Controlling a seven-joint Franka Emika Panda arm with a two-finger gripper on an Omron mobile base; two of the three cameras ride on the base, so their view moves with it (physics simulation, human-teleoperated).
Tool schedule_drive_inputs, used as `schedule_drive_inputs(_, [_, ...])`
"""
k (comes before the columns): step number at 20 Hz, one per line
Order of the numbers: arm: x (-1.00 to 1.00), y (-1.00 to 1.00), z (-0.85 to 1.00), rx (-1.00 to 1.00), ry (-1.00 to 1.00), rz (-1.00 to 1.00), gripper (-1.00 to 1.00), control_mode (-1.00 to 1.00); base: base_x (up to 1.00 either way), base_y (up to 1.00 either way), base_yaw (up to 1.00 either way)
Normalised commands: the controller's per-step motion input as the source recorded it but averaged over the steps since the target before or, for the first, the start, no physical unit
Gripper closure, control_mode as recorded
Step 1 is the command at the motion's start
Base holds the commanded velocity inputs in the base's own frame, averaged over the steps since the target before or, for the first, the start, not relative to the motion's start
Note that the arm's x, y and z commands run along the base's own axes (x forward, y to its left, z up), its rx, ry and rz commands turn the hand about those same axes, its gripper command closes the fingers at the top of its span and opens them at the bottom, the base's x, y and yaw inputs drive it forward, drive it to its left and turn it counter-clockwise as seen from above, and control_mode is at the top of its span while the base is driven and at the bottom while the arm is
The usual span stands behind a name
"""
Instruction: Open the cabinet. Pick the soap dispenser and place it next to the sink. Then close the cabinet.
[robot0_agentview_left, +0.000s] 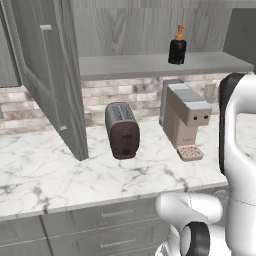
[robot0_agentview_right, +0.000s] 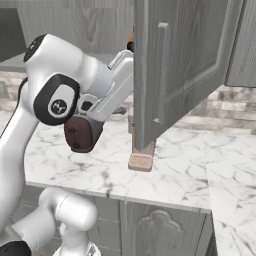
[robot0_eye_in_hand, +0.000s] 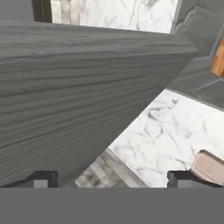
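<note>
Dark-tipped claw (robot0_eye_in_hand: 109, 179) is standing spread wide, pinching nothing, facing grey wood-grain cabinet (robot0_agentview_left: 150, 65) panelling. Cabinet doors are hanging open. Black soap dispenser (robot0_agentview_left: 177, 46) is sitting on the cabinet shelf, at 12 o'clock above the coffee machine (robot0_agentview_left: 184, 117); toaster (robot0_agentview_left: 122, 130) at its 9 o'clock.
</note>
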Motion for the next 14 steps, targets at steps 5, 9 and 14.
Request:
schedule_drive_inputs(5, [-0.07,-0.4,0.0,0.02,-0.12,-0.09,-1.0,-1.0,0.0,0.0,0.0])
schedule_drive_inputs(9, [-0.01,-0.18,0.0,0.0,-0.11,-0.09,-1.0,-1.0,0.0,0.0,0.0])
schedule_drive_inputs(14, [-0.01,0.1,-0.03,0.0,-0.1,-0.04,-1.0,-1.0,0.0,0.0,0.0])
